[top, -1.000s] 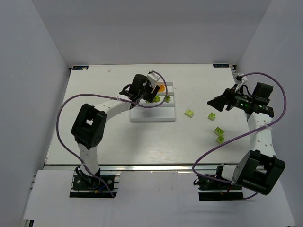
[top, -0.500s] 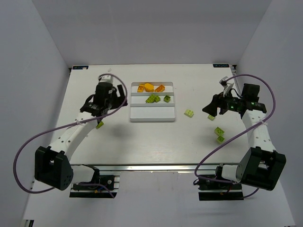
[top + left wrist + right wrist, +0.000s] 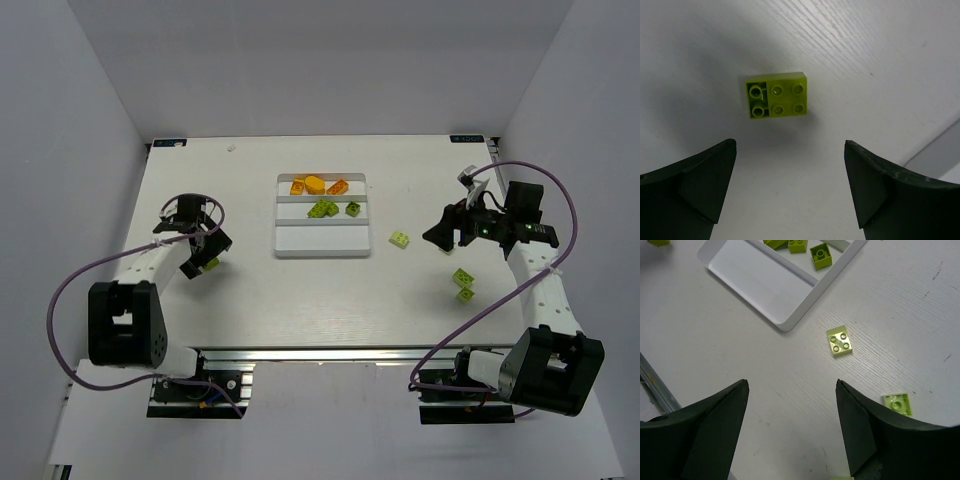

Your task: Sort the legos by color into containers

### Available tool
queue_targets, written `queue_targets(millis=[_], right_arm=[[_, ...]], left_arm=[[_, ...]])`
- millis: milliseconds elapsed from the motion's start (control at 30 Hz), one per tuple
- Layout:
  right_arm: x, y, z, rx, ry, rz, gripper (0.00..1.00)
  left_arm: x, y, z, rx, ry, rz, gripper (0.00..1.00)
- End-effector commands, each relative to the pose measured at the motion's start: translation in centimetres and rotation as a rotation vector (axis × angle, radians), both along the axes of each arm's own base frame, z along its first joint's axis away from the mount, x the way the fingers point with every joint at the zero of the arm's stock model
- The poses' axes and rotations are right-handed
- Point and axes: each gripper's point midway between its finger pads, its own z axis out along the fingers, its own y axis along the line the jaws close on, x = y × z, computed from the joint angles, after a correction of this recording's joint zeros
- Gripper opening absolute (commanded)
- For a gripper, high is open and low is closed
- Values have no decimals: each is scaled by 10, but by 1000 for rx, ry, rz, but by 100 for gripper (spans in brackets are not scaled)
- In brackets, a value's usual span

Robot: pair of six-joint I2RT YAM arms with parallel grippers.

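The white tray [image 3: 322, 246] holds orange legos [image 3: 318, 185] in its far compartment and green legos [image 3: 335, 208] in the middle one. The near compartment is bare. My left gripper [image 3: 207, 256] is open and empty, low over a lime lego [image 3: 211, 263] at the table's left. In the left wrist view that lego [image 3: 777, 94] lies just ahead of the open gripper [image 3: 790, 143]. My right gripper [image 3: 437, 228] is open and empty, right of the tray. Its wrist view shows the gripper [image 3: 791, 382], one lime lego [image 3: 840, 341] ahead and another [image 3: 898, 403] by the right finger.
Two more green legos [image 3: 462, 277] [image 3: 466, 295] lie near the right arm, and one [image 3: 400, 239] lies just right of the tray. The tray corner [image 3: 786, 325] shows in the right wrist view. White walls enclose the table.
My left arm swung from over the tray's far compartment out to the left and now hovers over the lone lime lego. My right gripper shifted slightly left.
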Motion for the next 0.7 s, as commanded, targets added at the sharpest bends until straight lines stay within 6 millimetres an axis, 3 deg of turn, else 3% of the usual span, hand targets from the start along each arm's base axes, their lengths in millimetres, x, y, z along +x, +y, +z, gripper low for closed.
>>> queue_targets(millis=[0, 300, 433, 633, 667], right_arm=[[-1, 0, 7, 2, -38, 2, 76], [-1, 0, 6, 0, -40, 0, 76], [-1, 0, 5, -2, -39, 3, 76], [-1, -1, 6, -3, -42, 1, 76], [-2, 0, 7, -4, -43, 1, 76]], left_arm=[[9, 0, -14, -37, 11, 18, 98], [31, 11, -30, -4, 52, 9, 94], [32, 20, -33, 10, 59, 21, 76], [30, 25, -36, 7, 70, 17, 60], [31, 24, -34, 3, 64, 11, 52]])
